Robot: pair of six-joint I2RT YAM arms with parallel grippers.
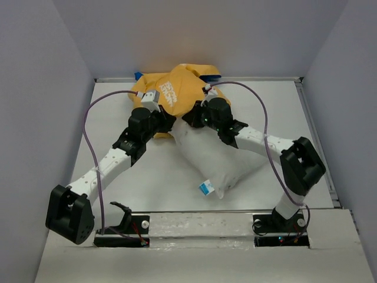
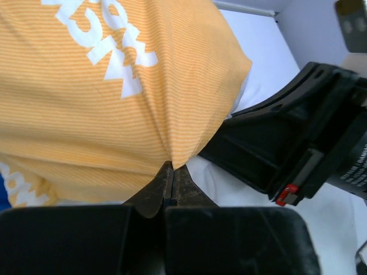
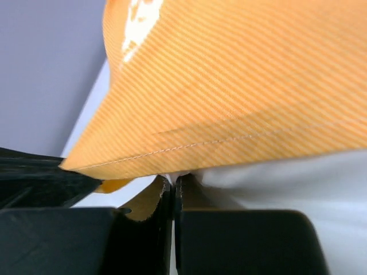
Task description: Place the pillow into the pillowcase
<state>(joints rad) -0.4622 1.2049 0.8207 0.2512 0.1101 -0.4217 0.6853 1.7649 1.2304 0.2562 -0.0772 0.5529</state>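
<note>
The mustard-yellow pillowcase (image 1: 177, 88) lies bunched at the table's far middle, with white lettering on top. Blue fabric peeks out at its back edge. The white pillow (image 1: 221, 162) sticks out of its mouth toward the near right, and its blue-and-white tag (image 1: 206, 188) is on the near corner. My left gripper (image 1: 169, 121) is at the left side of the mouth. In the left wrist view it (image 2: 172, 167) is shut on a fold of the pillowcase (image 2: 114, 103). My right gripper (image 1: 189, 116) (image 3: 174, 179) is shut at the stitched hem of the pillowcase (image 3: 229, 103), where the hem lies over the pillow (image 3: 287, 177).
Grey walls enclose the white table (image 1: 118, 118) on three sides, with a raised rim along the back and right. The right gripper's black body (image 2: 298, 149) is close beside the left one. Purple cables arch over both arms.
</note>
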